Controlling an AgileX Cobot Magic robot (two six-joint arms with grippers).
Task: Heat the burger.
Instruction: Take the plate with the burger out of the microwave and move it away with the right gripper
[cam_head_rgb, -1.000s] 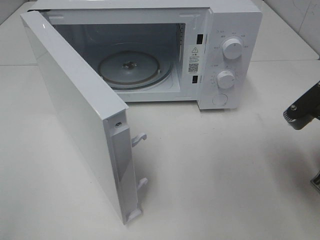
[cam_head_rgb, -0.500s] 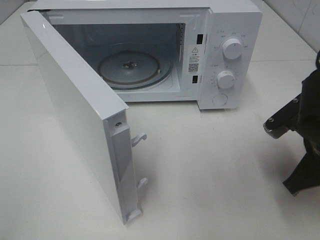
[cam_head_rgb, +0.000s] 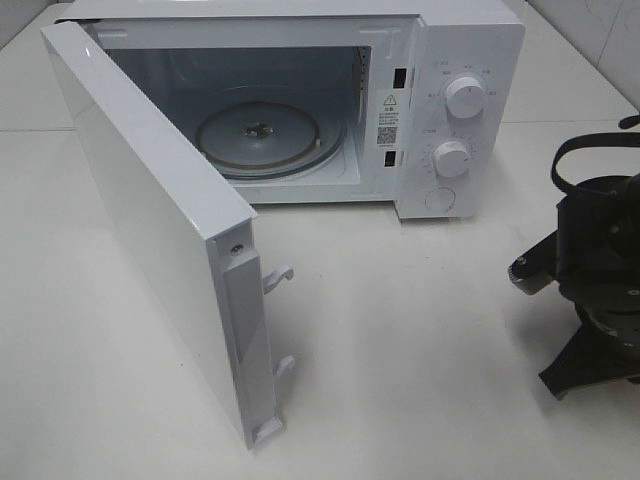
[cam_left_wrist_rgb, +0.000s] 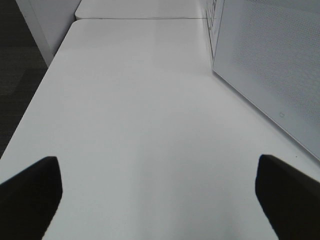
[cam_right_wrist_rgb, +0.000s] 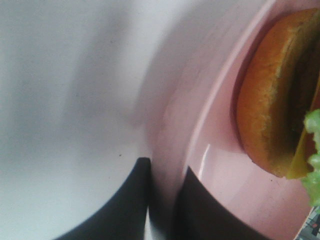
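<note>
The burger (cam_right_wrist_rgb: 272, 95), with a golden-brown bun, green lettuce and yellow cheese, lies on a pink plate (cam_right_wrist_rgb: 200, 100), shown only in the right wrist view. My right gripper (cam_right_wrist_rgb: 162, 200) is shut on the plate's rim, one finger (cam_right_wrist_rgb: 125, 205) outside it and one inside. In the exterior high view the right arm (cam_head_rgb: 595, 270) is at the right edge, right of the microwave; burger and plate are hidden there. My left gripper (cam_left_wrist_rgb: 160, 200) is open and empty over bare table; it is outside the exterior high view.
The white microwave (cam_head_rgb: 470, 40) stands at the back with its door (cam_head_rgb: 150, 220) swung wide open toward the front left. Its glass turntable (cam_head_rgb: 265, 135) is bare. The door's outer face (cam_left_wrist_rgb: 270, 65) is beside the left gripper. White table (cam_head_rgb: 420, 350) lies in front.
The right arm has moved in from the right edge toward the left and shows much more in the exterior high view. The microwave and its door have not moved.
</note>
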